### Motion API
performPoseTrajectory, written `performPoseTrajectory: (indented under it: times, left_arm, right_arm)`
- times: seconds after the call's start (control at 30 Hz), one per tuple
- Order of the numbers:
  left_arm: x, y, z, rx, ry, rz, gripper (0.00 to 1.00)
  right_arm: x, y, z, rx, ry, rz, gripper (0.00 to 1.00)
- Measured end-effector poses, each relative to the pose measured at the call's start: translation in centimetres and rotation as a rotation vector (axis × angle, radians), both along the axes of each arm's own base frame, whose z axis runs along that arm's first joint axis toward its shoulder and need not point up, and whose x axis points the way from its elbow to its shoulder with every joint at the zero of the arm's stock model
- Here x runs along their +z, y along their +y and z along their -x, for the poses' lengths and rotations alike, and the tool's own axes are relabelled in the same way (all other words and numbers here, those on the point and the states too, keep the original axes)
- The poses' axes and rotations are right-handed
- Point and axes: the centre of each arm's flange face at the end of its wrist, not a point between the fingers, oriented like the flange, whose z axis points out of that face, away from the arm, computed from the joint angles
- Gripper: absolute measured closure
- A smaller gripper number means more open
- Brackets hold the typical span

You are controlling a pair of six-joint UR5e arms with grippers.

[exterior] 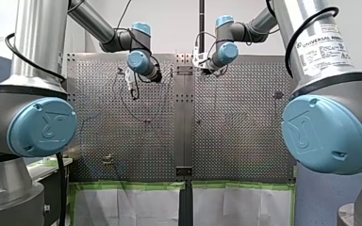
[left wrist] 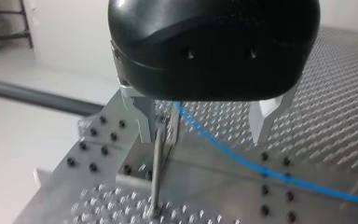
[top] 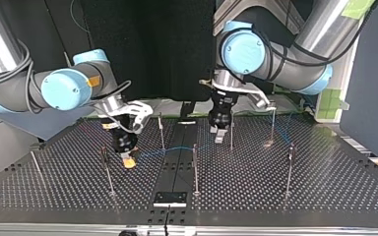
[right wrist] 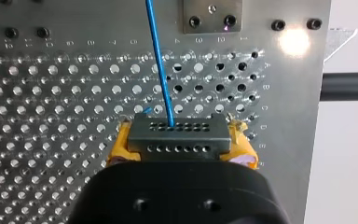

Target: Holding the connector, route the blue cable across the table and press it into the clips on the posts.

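Observation:
My right gripper (right wrist: 179, 140) is shut on the grey connector (right wrist: 177, 136), gripped between its yellow pads (right wrist: 120, 144). The blue cable (right wrist: 161, 70) leaves the connector and runs straight ahead over the perforated plate. In the top view my right gripper (top: 128, 160) hovers low at the left, and the cable (top: 170, 149) stretches right toward my left gripper (top: 220, 133). My left gripper (left wrist: 205, 135) is open. The cable (left wrist: 223, 149) passes between its metal fingers (left wrist: 265, 122), and a thin post (left wrist: 157, 172) stands right by one finger.
Several thin posts stand on the table (top: 325, 187), among them one (top: 108, 172) beside my right gripper, one (top: 195, 167) at the centre and one (top: 289, 169) at the right. A small black plate (top: 170, 198) lies near the front edge.

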Motion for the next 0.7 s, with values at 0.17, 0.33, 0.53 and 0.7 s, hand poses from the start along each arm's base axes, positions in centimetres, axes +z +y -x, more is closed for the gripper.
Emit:
performPoseTrajectory:
  times: [0.17, 0.33, 0.53, 0.7]
  left_arm:
    - [1.7, -1.0, 2.4, -0.027, -0.025, -0.006, 0.0]
    - [4.5, -2.2, 4.4, -0.032, -0.097, 0.024, 0.0]
    - [7.5, -4.0, 6.1, -0.039, -0.153, 0.049, 0.0]
    - [7.7, -6.2, 6.3, -0.065, -0.143, 0.04, 0.0]
  right_arm:
    - [0.0, -0.5, 0.6, -0.019, 0.0, -0.003, 1.0]
    - [0.0, -1.0, 1.2, -0.035, 0.001, -0.005, 1.0]
    - [0.0, -1.3, 1.6, -0.044, 0.002, -0.006, 1.0]
    - [0.0, -1.4, 1.7, -0.047, 0.002, -0.006, 1.0]
